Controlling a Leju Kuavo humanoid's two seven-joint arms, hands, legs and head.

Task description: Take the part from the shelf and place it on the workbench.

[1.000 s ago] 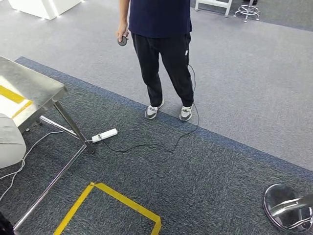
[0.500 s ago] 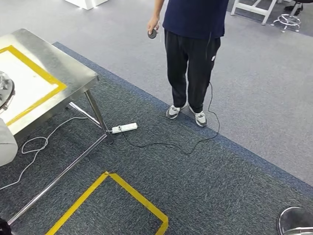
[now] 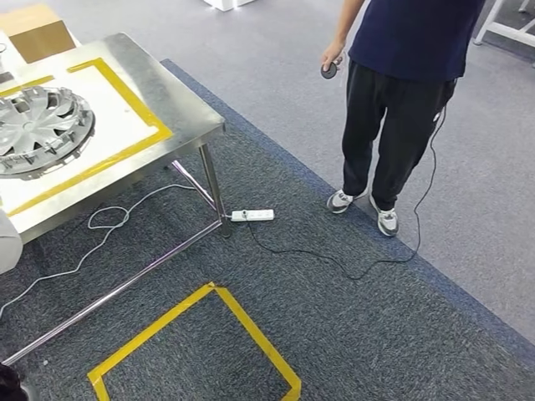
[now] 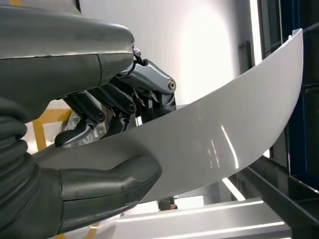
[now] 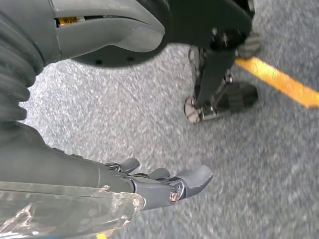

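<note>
The part [image 4: 226, 134] is a white, glossy, curved panel. My left hand [image 4: 109, 139] grips it near one end, thumb [image 4: 112, 184] under it and dark fingers [image 4: 112, 99] over it. A white rounded bit of the part [image 3: 6, 242] shows at the left edge of the head view. The workbench [image 3: 183, 125] is a steel table at upper left, with a yellow tape rectangle on its top. My right hand [image 5: 150, 186] hangs over grey carpet, fingers straight, thumb apart, holding nothing.
A silver wheel cover [image 3: 41, 129] lies on the workbench inside the tape. A person [image 3: 404, 83] stands at upper right holding a small dark controller. A white power strip [image 3: 252, 215] and cables lie by the table leg. A yellow tape square [image 3: 252, 330] marks the carpet.
The camera has swung left: the workbench fills more of the upper left, the wheel cover has come into sight, and the person now stands further right in the picture.
</note>
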